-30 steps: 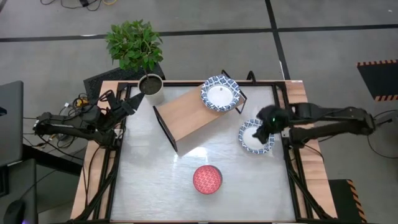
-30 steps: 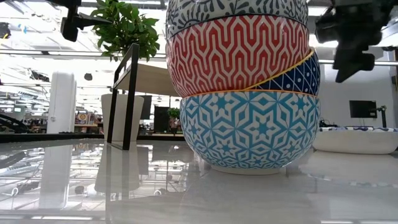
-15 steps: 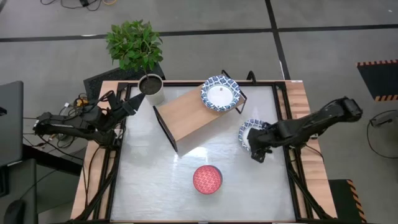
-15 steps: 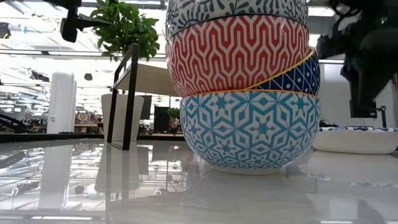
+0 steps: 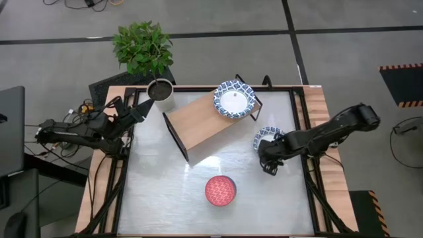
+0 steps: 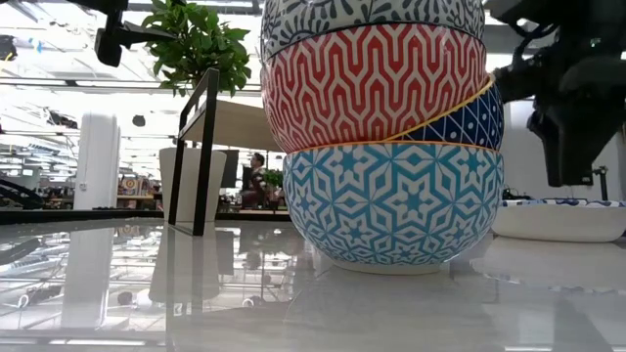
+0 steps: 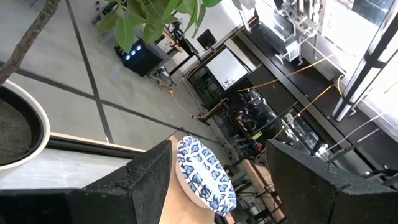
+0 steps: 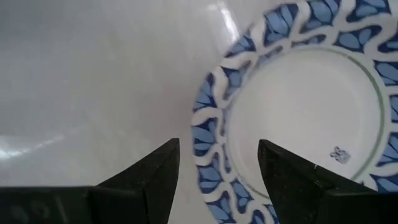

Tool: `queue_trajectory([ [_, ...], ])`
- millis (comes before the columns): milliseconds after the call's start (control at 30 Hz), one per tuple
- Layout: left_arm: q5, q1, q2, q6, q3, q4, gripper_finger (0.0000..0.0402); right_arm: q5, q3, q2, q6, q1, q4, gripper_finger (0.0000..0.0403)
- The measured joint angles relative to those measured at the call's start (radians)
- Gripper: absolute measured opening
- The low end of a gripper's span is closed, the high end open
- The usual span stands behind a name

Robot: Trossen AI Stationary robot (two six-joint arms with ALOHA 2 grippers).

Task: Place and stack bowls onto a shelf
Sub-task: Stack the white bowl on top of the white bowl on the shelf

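**Right gripper poised over the rim of a patterned bowl**

On the right side of the white table, a wide blue-and-white bowl sits flat on the surface, partly covered in the high view by the right gripper. The right arm reaches in from the table's right edge, and its gripper sits at the bowl's near rim. In the right wrist view the 2 dark fingers stand apart with nothing between them, and the bowl's leaf-patterned rim runs right through the gap (one finger over bare table, the other over the bowl's plain white centre). Whether the fingers touch the bowl cannot be told.

The shelf stands slanted at the back middle of the table, its light wooden top carrying a second blue-and-white bowl at its right end, well apart from the right gripper. A stack of bowls sits near the front middle of the table; the low view shows 4 in the stack, with a red patterned one near the top and a light blue star-patterned one at the bottom.

The left gripper waits at the table's back left corner, just beside a white plant pot, its fingers spread and empty.
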Motion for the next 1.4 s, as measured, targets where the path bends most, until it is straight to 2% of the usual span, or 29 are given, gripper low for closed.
queue_trajectory([
  [133, 0.0, 0.0, 0.0, 0.0, 0.0, 0.0, 0.0246, -0.001, 0.0, -0.01, -0.002, 0.002, 0.023, 0.0244],
  [433, 0.0, 0.0, 0.0, 0.0, 0.0, -0.007, 0.0246, 0.005, -0.028, 0.077, -0.029, 0.0, 0.039, 0.0244],
  [700, 0.0, 0.0, 0.0, 0.0, 0.0, -0.009, 0.0246, 0.033, -0.029, 0.088, -0.044, -0.007, 0.039, 0.0238],
  [900, 0.0, 0.0, 0.0, -0.001, 0.0, -0.009, 0.0246, 0.032, -0.029, 0.095, -0.037, -0.007, 0.035, 0.0174],
  [1167, 0.013, 0.0, 0.0, -0.034, 0.0, -0.009, 0.0246, 0.028, -0.026, 0.095, -0.002, -0.007, 0.017, 0.0022],
  [1400, 0.026, 0.0, 0.0, -0.036, 0.0, -0.009, 0.0246, -0.054, 0.078, 0.091, -0.03, -0.006, -0.04, 0.0027],
])
